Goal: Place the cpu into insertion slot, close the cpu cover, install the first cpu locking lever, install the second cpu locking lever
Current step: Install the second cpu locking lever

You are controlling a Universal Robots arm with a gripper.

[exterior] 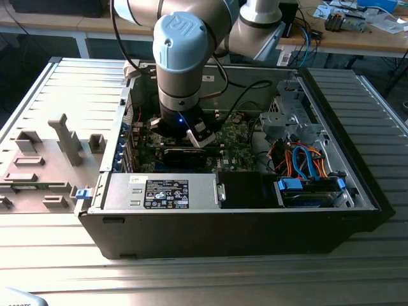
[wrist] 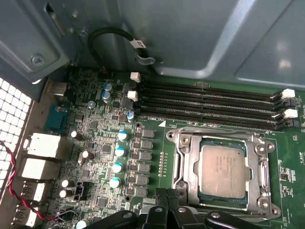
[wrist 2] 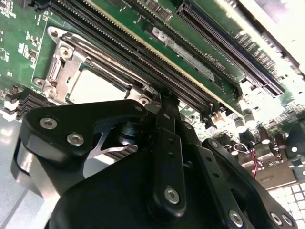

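One arm on site. Nearest in the exterior view, across the bottom of the frame, is the ribbed metal worktop (exterior: 191, 280). On it lies an open black computer case (exterior: 223, 233). Its grey power supply (exterior: 159, 191) sits along the near wall, with blue and orange cables (exterior: 299, 159) toward the exterior view's right.

Grey fixture blocks (exterior: 64, 137) stand on the worktop at the exterior view's left, apart from the case. The arm (exterior: 182, 57) reaches straight down into the middle of the case, over the green motherboard (exterior: 239, 137).

Both wrist views show the black hand (wrist: 170, 195) low over the board. Its fingertips (wrist: 163, 196) are pressed together with nothing between them. They sit just beside one edge of the socket frame.

The cpu (wrist: 224, 169), pale silver top up, lies seated in the insertion slot (wrist: 196, 164). The cpu cover (wrist: 256, 167) lies flat around it, its window framing the chip. I cannot tell whether the levers are latched.

Beyond the socket run four long black memory slots (wrist: 209, 102). A cluster of blue-topped capacitors (wrist: 119, 152) stands to one side, near a red-and-black twisted wire (wrist: 19, 191).

Farthest back, along the top of the exterior frame, is a cluttered wooden bench (exterior: 357, 35).
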